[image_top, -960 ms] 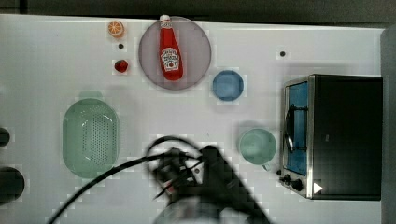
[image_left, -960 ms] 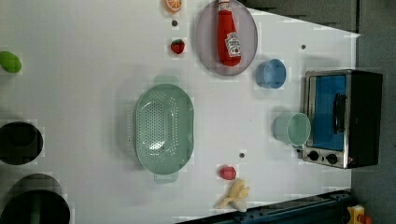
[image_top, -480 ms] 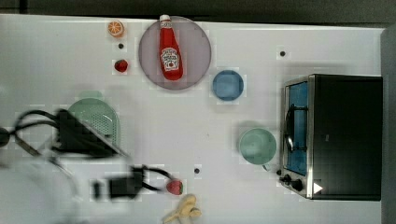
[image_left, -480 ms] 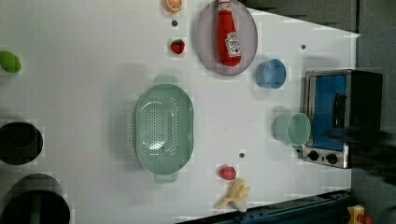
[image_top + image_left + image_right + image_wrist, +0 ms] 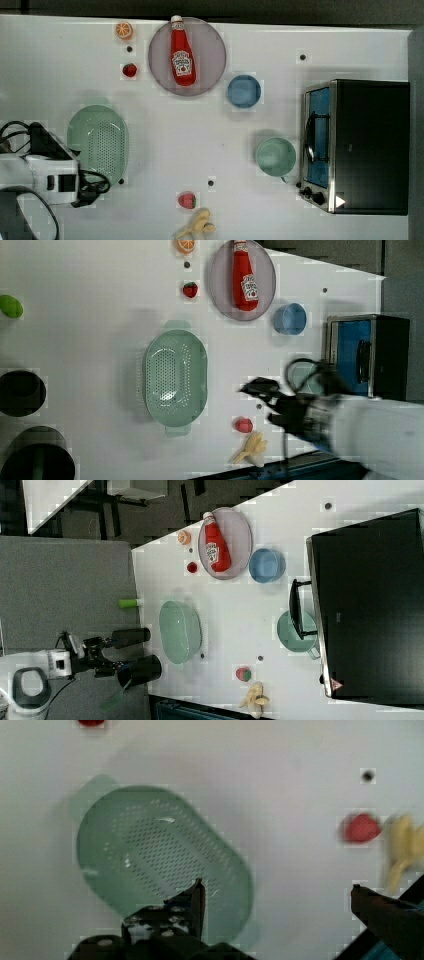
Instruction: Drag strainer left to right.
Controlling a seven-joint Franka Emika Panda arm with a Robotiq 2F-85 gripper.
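A white counter [image 5: 150,150] seen from above carries kitchen items and toy food. The strainer [image 5: 98,143], a pale mint-green oval with a grid of small holes, sits upright toward the top view's left, empty. The robot arm's end effector [image 5: 275,892] hangs above the counter, one dark finger [image 5: 196,902] over the strainer's rim and the other off to the side over bare counter; the fingers are spread wide and hold nothing. In the top view the arm's white wrist [image 5: 45,177] lies just beside the strainer's lower left edge.

Near the top view's upper middle, a red ketchup bottle [image 5: 182,52] lies flat on a round grey plate [image 5: 210,50]. An orange slice [image 5: 124,30] and a small red fruit [image 5: 129,70] sit to the plate's left. A small blue bowl [image 5: 244,91] stands just right of the plate. A mint-green cup [image 5: 275,156] stands beside a black toaster oven [image 5: 370,145] at the top view's right. A strawberry [image 5: 187,201] and a banana [image 5: 197,226] lie near the lower edge.
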